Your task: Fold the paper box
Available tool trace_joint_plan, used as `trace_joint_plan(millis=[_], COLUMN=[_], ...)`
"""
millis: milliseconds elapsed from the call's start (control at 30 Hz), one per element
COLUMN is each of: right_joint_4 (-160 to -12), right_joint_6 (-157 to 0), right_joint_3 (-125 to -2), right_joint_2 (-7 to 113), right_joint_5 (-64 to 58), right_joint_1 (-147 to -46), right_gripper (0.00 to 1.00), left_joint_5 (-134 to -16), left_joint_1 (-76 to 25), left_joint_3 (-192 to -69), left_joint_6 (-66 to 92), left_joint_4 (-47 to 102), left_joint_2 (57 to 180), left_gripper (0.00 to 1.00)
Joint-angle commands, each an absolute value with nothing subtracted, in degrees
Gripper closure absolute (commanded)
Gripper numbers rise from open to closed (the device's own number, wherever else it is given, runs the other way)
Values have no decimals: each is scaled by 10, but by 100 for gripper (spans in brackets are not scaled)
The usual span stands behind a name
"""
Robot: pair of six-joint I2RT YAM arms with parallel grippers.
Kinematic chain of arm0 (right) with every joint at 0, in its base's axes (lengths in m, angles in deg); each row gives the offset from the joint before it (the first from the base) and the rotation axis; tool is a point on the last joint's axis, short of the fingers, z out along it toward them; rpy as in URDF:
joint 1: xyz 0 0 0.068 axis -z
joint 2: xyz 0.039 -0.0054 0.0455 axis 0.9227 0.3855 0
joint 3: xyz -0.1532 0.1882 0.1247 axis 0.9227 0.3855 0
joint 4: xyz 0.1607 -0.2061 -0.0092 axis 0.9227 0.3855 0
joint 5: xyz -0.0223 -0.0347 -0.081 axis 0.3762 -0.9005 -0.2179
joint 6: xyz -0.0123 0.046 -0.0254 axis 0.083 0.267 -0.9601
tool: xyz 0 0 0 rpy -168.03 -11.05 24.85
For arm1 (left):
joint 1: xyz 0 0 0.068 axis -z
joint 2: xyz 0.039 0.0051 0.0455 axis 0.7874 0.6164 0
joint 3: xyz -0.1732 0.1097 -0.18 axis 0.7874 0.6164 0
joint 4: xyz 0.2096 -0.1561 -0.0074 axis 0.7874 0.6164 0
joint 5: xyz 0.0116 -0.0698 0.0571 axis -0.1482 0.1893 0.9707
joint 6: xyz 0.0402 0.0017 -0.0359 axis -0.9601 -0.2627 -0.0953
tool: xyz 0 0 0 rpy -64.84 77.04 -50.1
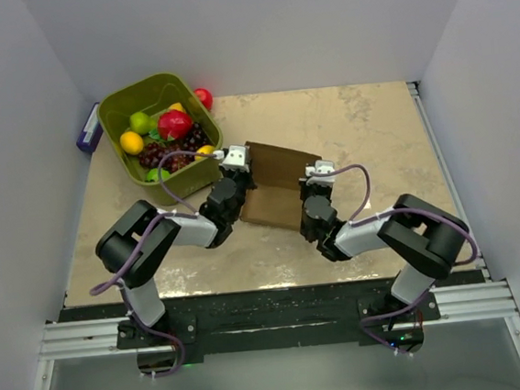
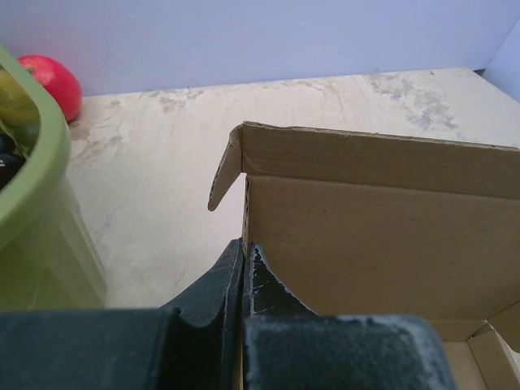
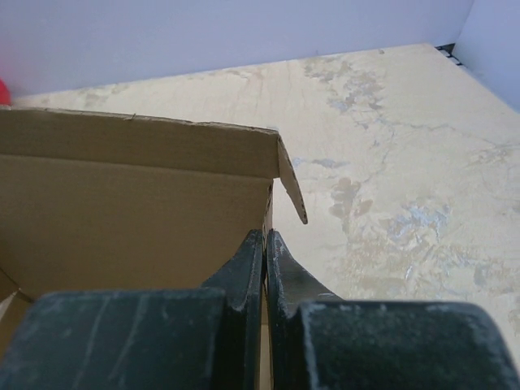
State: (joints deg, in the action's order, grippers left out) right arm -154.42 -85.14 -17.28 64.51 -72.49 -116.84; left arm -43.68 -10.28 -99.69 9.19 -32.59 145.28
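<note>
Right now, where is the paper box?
Top view: the paper box sits centrally, right of the green bin, its walls pinched by the left tool and right tool.

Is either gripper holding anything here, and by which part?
Both hold the paper box: the left gripper is shut on its left side wall, the right gripper on its right side wall.

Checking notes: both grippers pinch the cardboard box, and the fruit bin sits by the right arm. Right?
No. The top view shows the fruit bin by the left arm; the left gripper and right gripper do pinch the cardboard box.
</note>
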Motion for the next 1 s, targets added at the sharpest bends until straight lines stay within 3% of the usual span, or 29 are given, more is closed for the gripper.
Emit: trace_joint_plan(millis=[0, 200, 733, 967], right_joint_4=[-1805, -1844, -1389, -1345], right_joint_6=[-882, -913, -702, -628], right_joint_3=[-182, -173, -196, -128], right_joint_2=[716, 713, 526, 500], right_joint_5=[-641, -637, -605, -576], right_joint_1=[-1187, -1192, -1193, -1194], right_gripper=[100, 100, 100, 100], left_joint_5=[-528, -506, -412, -390], left_joint_1=[-74, -69, -11, 15], left_joint_3=[-988, -955, -882, -853], left_joint_6=[126, 144, 112, 119], left_joint_4=[-440, -500, -550, -568], left_joint_2=[1498, 1528, 1512, 1506], left_gripper=[100, 100, 100, 100])
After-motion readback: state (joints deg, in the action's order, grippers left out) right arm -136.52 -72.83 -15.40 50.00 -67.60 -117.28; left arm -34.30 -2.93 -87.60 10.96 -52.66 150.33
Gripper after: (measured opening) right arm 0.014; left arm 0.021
